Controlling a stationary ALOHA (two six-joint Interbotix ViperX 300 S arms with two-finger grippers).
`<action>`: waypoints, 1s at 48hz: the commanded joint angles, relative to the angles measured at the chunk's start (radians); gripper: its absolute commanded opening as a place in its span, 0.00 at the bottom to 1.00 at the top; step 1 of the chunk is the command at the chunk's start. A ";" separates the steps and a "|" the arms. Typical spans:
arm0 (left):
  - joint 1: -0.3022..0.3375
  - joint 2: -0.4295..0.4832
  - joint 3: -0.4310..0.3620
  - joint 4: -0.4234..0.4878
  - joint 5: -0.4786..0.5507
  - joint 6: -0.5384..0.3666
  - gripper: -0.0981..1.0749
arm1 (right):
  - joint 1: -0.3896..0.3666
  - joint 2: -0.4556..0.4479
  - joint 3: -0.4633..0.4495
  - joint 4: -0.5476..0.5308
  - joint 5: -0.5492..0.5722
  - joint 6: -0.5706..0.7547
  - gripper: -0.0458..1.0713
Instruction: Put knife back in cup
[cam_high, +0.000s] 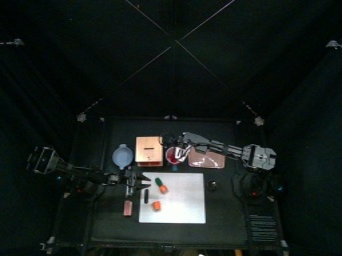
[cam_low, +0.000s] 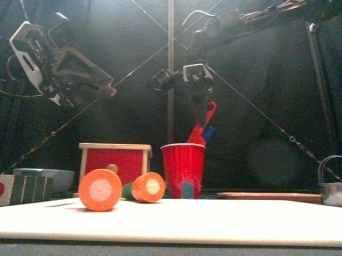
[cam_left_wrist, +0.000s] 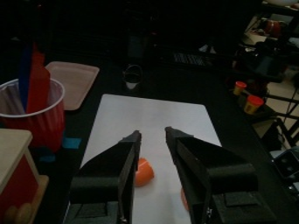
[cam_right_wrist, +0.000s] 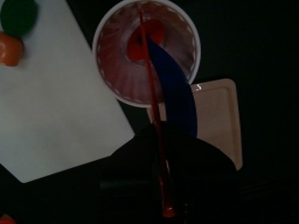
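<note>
The red cup (cam_low: 182, 172) stands behind the white cutting board (cam_high: 181, 198), right of the tan box (cam_low: 114, 160). It also shows in the top view (cam_high: 171, 156), the left wrist view (cam_left_wrist: 30, 114) and the right wrist view (cam_right_wrist: 117, 48). My right gripper (cam_low: 195, 88) is over the cup, shut on the knife (cam_low: 203, 125). The knife is red with a blue blade (cam_right_wrist: 176, 87), and its lower end is inside the cup. My left gripper (cam_left_wrist: 152, 140) hangs open and empty over the board's left part, above a carrot piece (cam_left_wrist: 142, 171).
Two cut carrot halves (cam_low: 100, 190) (cam_low: 148, 187) stand on the board's left part. A grey-blue bowl (cam_high: 123, 155) sits left of the box. A flat pinkish tray (cam_right_wrist: 222, 114) lies right of the cup. A metal thing (cam_low: 330, 180) stands at the far right.
</note>
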 joint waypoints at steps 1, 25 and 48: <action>0.002 -0.005 -0.011 0.003 -0.009 0.000 0.69 | 0.002 -0.057 -0.002 0.002 -0.038 0.003 0.68; 0.009 -0.061 0.015 0.002 -0.009 0.000 0.69 | 0.087 -0.321 0.301 0.011 -0.423 0.029 0.80; 0.011 -0.086 0.034 0.000 -0.009 -0.003 0.69 | 0.265 -0.336 0.566 0.172 -0.857 0.114 0.80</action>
